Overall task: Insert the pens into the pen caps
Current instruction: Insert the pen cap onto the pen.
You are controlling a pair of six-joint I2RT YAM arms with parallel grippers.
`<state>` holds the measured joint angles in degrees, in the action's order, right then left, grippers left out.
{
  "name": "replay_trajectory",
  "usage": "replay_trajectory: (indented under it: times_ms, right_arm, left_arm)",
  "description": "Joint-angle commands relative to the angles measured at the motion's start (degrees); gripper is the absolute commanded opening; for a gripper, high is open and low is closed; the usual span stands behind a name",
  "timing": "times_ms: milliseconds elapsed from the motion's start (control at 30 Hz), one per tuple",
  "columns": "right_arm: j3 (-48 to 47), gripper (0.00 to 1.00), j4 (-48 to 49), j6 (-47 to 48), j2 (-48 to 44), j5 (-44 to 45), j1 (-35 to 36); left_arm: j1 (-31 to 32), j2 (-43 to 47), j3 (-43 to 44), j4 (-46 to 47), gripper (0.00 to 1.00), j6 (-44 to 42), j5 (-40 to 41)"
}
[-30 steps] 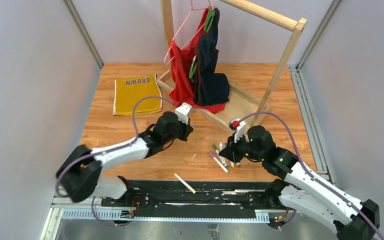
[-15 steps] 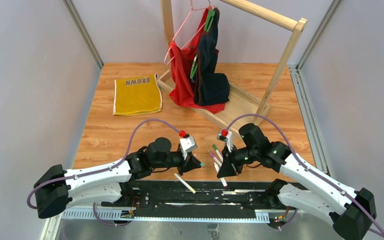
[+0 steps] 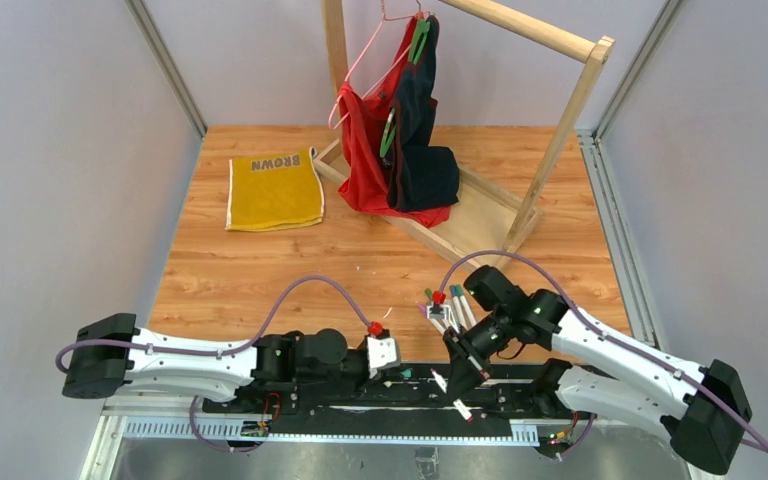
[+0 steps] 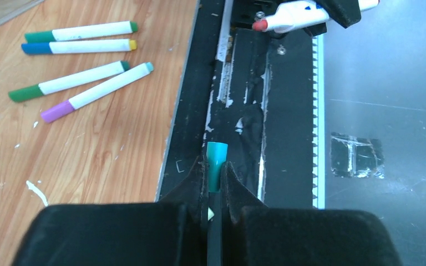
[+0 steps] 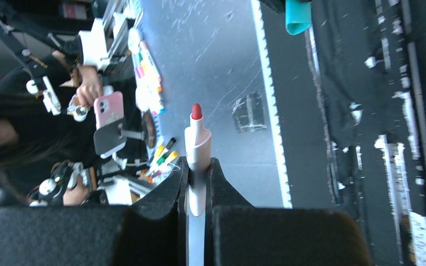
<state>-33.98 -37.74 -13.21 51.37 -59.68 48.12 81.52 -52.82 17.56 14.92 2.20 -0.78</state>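
both arms have pulled back from the middle of the desk [image 3: 260, 270] to its near edge, and the two hands now face each other there.

the left hand [image 4: 215, 173] is pressed together on a teal cap [image 4: 217, 165]. the cap sticks out past the fingertips. the right hand [image 5: 198, 166] is pinching a white pen [image 5: 197, 145] by its middle, with the red tip poking out in front. both hang over the black rail [image 4: 244, 111] at the front of the desk. in the left wrist view the red tip is up ahead of the cap, near but not touching.

i think the step now is bringing this pen and this cap together. next, the red tip must point straight at the cap's open end. then one hand must push in a straight line until the cap sits tight. if they meet at a slant, the tip may slide off the rim.

four other pens [image 4: 83, 61] lie side by side on the wood, close to the right arm. they look like they have their caps on already, so this may be the last one.

a tiny white scrap [image 4: 35, 191] lies on the wood too. farther back is a yellow cloth [image 3: 274, 190] and a wooden rack [image 3: 570, 95] with red and dark clothes [image 3: 400, 150] hanging on it. plain grey walls [image 3: 60, 150] stand on both sides. in the right wrist view, past the desk, a person is holding a pink phone [image 5: 110, 108].
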Motion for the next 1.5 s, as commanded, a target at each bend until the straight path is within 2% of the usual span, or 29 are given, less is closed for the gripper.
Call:
replay_trajectory:
  times_ms: [0, 133, 500, 733, 1467]
  right_arm:
    - [0.57, 0.01, -2.42, -0.96, 2.71, -4.0, 4.02]
    - [0.14, 0.01, -2.51, -0.34, 6.96, -3.28, 6.21]
    - [-1.91, 0.01, -0.45, 0.23, 15.09, -2.92, 9.64]
    - [-3.19, 0.01, 2.49, -0.37, 18.05, -3.03, 11.91]
    - [-5.15, 0.01, 2.58, 0.96, 23.01, -3.62, 14.88]
  left_arm:
    - [4.12, 0.62, 0.08, 3.97, 0.0, -3.5, 7.2]
    - [8.1, 0.53, 0.75, 3.96, 0.0, -5.09, 9.61]
    - [13.82, 0.23, 2.17, 4.33, 0.0, -7.46, 12.18]
    - [15.94, -1.89, 3.95, 4.41, 0.0, -8.77, 12.68]
    - [20.28, -3.25, 5.7, 4.68, 0.0, -10.98, 12.78]
